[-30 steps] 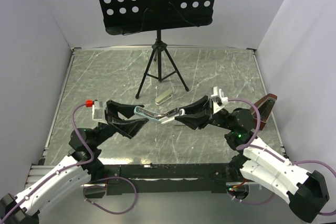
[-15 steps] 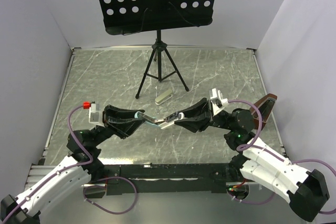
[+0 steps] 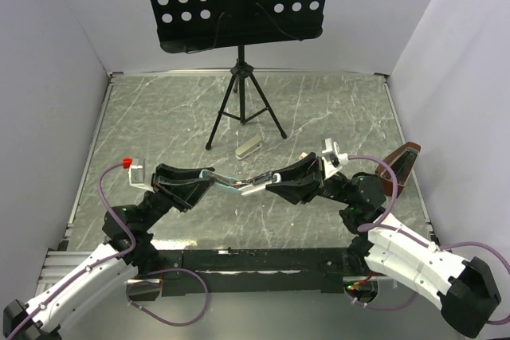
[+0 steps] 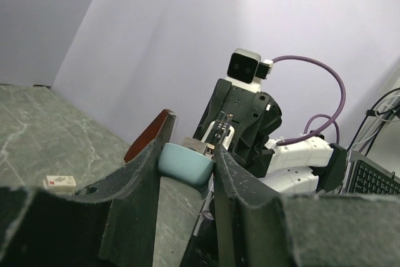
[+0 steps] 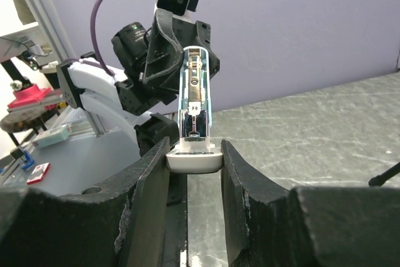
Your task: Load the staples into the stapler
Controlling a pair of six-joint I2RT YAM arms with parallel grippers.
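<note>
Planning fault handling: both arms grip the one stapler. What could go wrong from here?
1. The light-blue and white stapler is pinched only at its tips: left fingers on the blue end, right fingers on the white end. Mismatched pulls could slip it out.
2. No arm is free for the silvery-grey flat staple strip; releasing one end may let the stapler swing or drop.
3. A beige-green and white object lies near the black music stand's tripod, which a reach might bump.

Bright, even light falls from above. The table (image 3: 159, 117) shows a soft sheen before the stand (image 3: 239, 29), whose shadow is faint. In the wrist views, near fingers (image 4: 137, 179) look dark and slightly soft.
</note>
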